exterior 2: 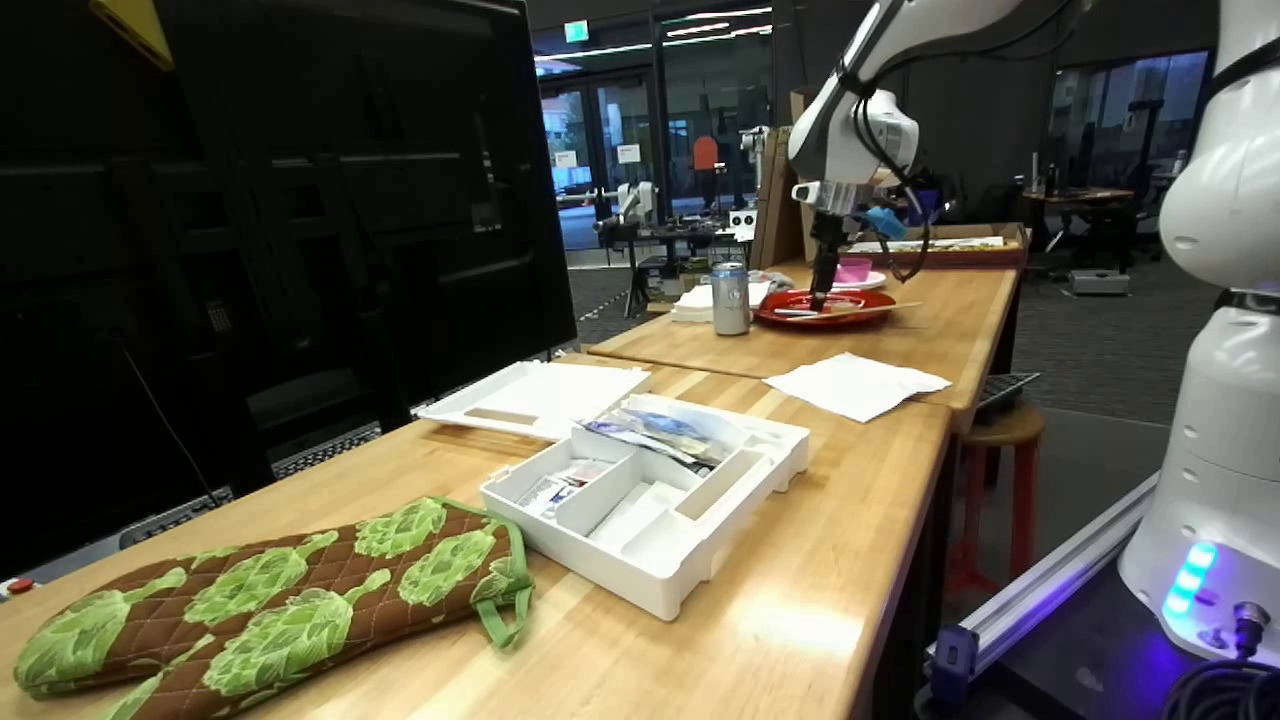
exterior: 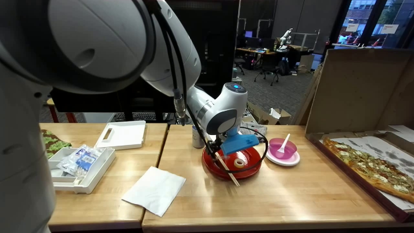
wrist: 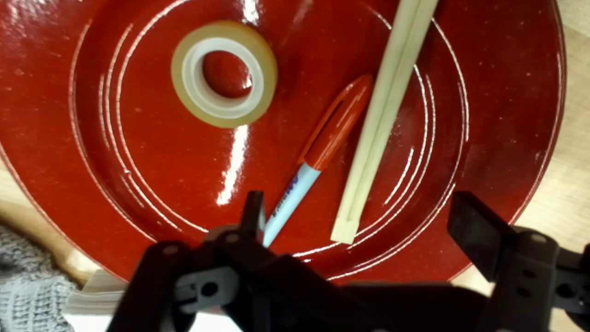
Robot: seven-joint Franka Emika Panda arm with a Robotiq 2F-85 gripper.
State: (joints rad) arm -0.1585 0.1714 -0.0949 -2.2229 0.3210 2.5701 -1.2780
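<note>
Gripper: one; fingers are set wide apart and pointed down over the plate; nothing is held.
Chopsticks: one joined pair, laid across the plate; near end is shown between the two fingers in the wrist view; long axis is directed from that gap away from the gripper, up and to the right in that view, roughly square to the line between the fingers, with some slant; far end is carried past the rim, as seen in both exterior views.
Marker: red cap, pale blue barrel; laid on the plate, cap tip just beside the chopsticks; barrel end is hidden by a finger, so contact cannot be told.
Tape: one roll, laid flat on the plate, well apart from the fingers.
Plate: red, glossy; set on the table.
Can: silver, stood upright near the plate.
Bowl: pink; spoon is rested in it; set on a white dish.
Napkin: white, spread apart from the plate.
</note>
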